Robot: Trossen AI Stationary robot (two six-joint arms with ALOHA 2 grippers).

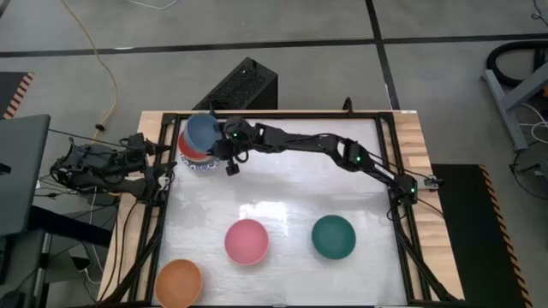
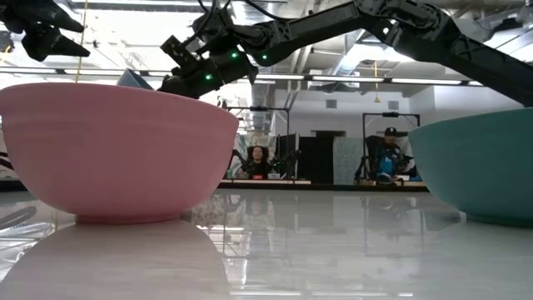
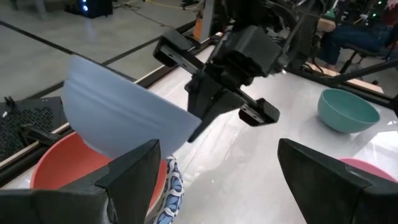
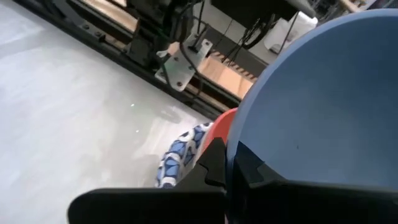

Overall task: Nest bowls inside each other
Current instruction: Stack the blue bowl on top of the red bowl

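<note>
High view has the right gripper (image 1: 224, 147) clamped on the blue bowl's (image 1: 202, 131) rim, tilted over the red bowl (image 1: 190, 151) stack by the table's (image 1: 282, 197) far-left corner. Left gripper (image 1: 147, 160) waits open just beside it. Pink (image 1: 247, 240), green (image 1: 333, 236) and orange (image 1: 178, 282) bowls sit near the front edge. They look stiff, light, probably slick, so pinching the rim wall seems best.

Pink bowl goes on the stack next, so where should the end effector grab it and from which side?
Grip the pink bowl by its rim, coming straight down from above. It sits upright and open, so one finger can go inside the thin wall and one outside; its rounded sides would likely slip.
</note>
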